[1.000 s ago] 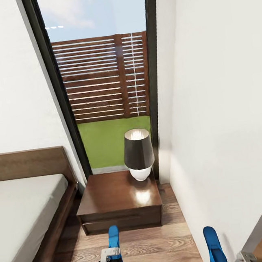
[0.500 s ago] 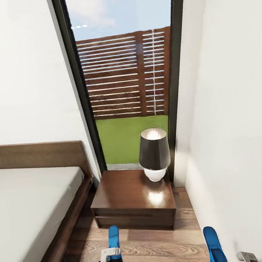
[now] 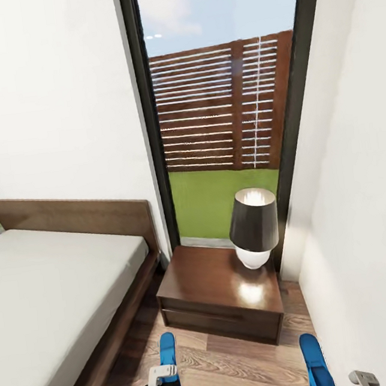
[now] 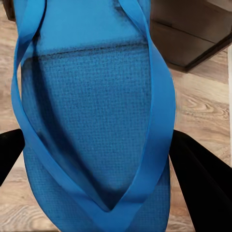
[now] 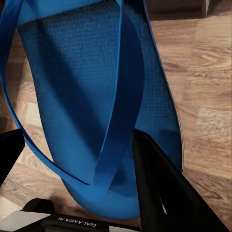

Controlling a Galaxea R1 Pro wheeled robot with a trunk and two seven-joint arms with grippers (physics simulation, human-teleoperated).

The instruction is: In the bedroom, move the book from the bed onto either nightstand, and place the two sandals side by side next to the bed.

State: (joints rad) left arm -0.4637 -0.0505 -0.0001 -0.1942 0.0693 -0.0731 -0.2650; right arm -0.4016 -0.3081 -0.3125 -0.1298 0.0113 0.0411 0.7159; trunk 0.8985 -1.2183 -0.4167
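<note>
**A:** Right, what have you got in each arm?

**B:** You've a blue sandal in each. The left pincer [image 4: 96, 150] has its dark fingers [image 4: 200, 169] either side of the left sandal [image 4: 92, 96], pinching it across the sole near the point where the straps meet. The right pincer [image 5: 82, 159] grips the right sandal [image 5: 96, 92] in much the same place, one finger [image 5: 164, 183] lying over the footbed. From the head camera you see their tips poking up at the lower edge, the left one [image 3: 167, 348] and the right one [image 3: 311, 352], both above the plank floor [image 3: 238, 362].

**A:** How will they handle when you set them down?

**B:** I'd judge them light and floppy: thin foam soles that bend, with soft straps. Held at one end, the free end probably droops, so you should lower each flat rather than dropping it. The textured footbed looks grippy, so a slip seems unlikely.

**A:** And where do they go?

**B:** The bed [image 3: 53, 282] is to your left, with its wooden frame running along the floor. The nightstand [image 3: 220, 295] stands between it and the wall, a lamp [image 3: 253, 226] on its surface, in front of the glass door [image 3: 220, 123]. The strip of floor beside the frame looks like your spot; keep the two parallel and close.

**A:** The book?

**B:** I can't see it on the part of the mattress in view.
</note>
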